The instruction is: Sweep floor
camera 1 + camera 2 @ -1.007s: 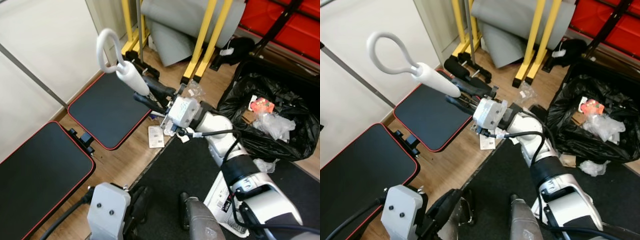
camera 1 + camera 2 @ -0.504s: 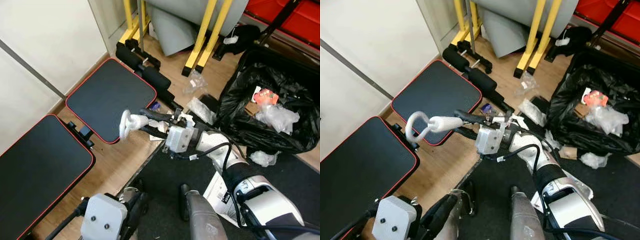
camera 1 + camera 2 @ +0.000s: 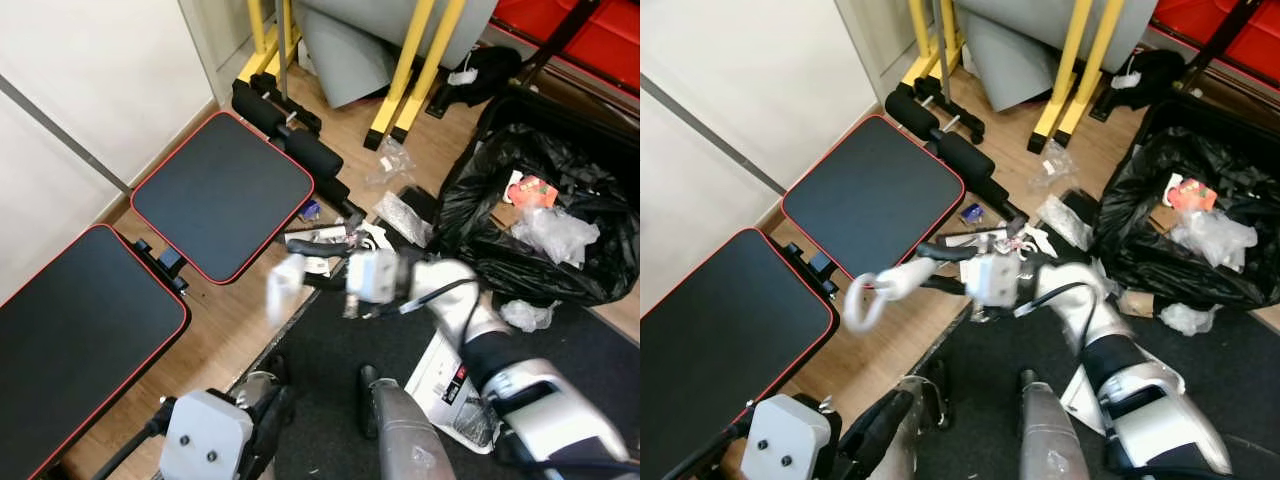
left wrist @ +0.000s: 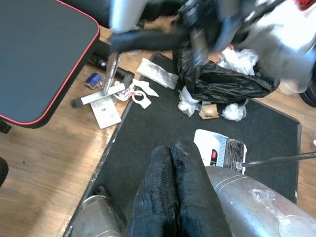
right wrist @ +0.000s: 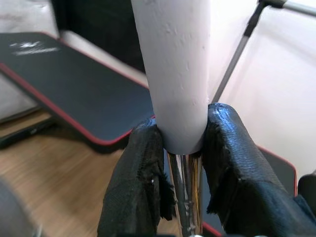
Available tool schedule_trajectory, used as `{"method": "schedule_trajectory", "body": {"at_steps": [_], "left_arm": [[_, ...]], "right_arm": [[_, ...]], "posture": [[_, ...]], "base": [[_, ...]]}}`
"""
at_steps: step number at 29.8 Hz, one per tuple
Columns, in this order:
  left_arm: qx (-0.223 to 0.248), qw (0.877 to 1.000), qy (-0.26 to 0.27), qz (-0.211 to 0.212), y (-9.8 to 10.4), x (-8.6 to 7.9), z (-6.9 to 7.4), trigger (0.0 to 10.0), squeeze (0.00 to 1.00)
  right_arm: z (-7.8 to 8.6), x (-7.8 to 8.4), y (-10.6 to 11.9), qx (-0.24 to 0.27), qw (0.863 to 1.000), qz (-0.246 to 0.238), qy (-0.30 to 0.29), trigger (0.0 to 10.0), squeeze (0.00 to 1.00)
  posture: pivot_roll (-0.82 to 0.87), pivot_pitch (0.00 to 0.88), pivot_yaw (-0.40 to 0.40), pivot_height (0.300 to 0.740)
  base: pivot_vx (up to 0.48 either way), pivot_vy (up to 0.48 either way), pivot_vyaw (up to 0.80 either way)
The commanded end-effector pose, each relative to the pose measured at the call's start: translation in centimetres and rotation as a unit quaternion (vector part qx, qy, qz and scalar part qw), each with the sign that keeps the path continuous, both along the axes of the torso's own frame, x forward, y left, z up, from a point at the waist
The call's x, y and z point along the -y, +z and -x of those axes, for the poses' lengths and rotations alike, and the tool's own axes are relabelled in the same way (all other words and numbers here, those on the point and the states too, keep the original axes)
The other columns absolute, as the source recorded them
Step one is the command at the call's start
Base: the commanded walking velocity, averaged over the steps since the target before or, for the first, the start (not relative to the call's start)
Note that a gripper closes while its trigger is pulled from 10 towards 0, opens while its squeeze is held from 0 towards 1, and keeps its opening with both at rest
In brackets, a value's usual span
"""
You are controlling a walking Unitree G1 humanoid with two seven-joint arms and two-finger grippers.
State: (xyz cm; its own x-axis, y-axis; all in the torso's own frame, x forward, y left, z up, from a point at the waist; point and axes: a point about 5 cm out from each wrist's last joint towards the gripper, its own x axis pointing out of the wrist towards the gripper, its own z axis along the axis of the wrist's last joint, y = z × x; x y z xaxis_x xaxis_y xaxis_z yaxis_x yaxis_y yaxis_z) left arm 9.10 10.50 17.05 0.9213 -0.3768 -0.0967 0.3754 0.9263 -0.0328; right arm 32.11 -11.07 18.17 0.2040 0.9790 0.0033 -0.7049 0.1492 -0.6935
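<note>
Comparing with a second ago, I see the white broom handle (image 3: 902, 279) has come down: it stood high with its loop over the upper bench pad then, and now it stands lower, steeply upright above the wood floor (image 3: 225, 330), its loop (image 3: 862, 301) hanging beside the pad's near corner; in the left eye view that end is smeared by motion; the right arm has dropped with it, and the camera has tilted somewhat as well. Going by size, the two bench pads (image 3: 220, 195) are flat, matte black with thin red piping and rounded corners; the black rubbery mat (image 3: 345, 380) lies beneath my arms, its straight edge meeting the pale planks; the bin bag (image 3: 560, 235) is glossy, crumpled black plastic, gaping, with clear wrappers and a red scrap inside; yellow metal legs (image 3: 415, 65) stand behind; paper scraps and clear packets (image 4: 111, 101) litter the floor by the mat edge. The right gripper (image 5: 180, 143) has its textured black fingers (image 5: 136, 173) clamped on either side of the smooth white grip, with a chrome shaft below; the left gripper (image 4: 173, 173) hangs low over the mat, its knit-textured fingers pressed together, holding nothing.
</note>
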Motion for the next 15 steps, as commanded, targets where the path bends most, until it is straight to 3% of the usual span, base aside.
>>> {"method": "schedule_trajectory", "body": {"at_steps": [1, 3, 8, 15], "left_arm": [[-0.024, 0.999, -0.006, 0.028, -0.3, 0.9, 0.2, 10.0, 0.0], [-0.024, 0.999, -0.006, 0.028, -0.3, 0.9, 0.2, 10.0, 0.0], [-0.02, 0.999, -0.004, 0.027, -0.2, 0.8, -0.5, 10.0, 0.0], [-0.015, 1.0, -0.003, 0.026, -0.2, 0.8, -0.9, 10.0, 0.0]], "right_arm": [[0.3, 0.7, -0.1, -0.041, 0.999, 0.019, 0.026, 10.0, 0.0], [0.3, 0.7, -0.1, -0.041, 0.999, 0.019, 0.026, 10.0, 0.0], [0.0, 2.6, 4.5, -0.046, 0.997, 0.028, 0.056, 10.0, 0.0], [0.1, 3.2, 6.5, -0.054, 0.996, 0.024, 0.069, 10.0, 0.0]], "posture": [[0.04, 0.44, -0.024, 0.74], [0.04, 0.44, -0.024, 0.74], [0.01, 0.4, -0.03, 0.74], [0.01, 0.377, -0.032, 0.74]], "base": [[0.0, 0.0, 0.0], [0.0, 0.0, 0.0], [0.0, 0.0, 0.0], [0.0, 0.0, 0.0]]}}
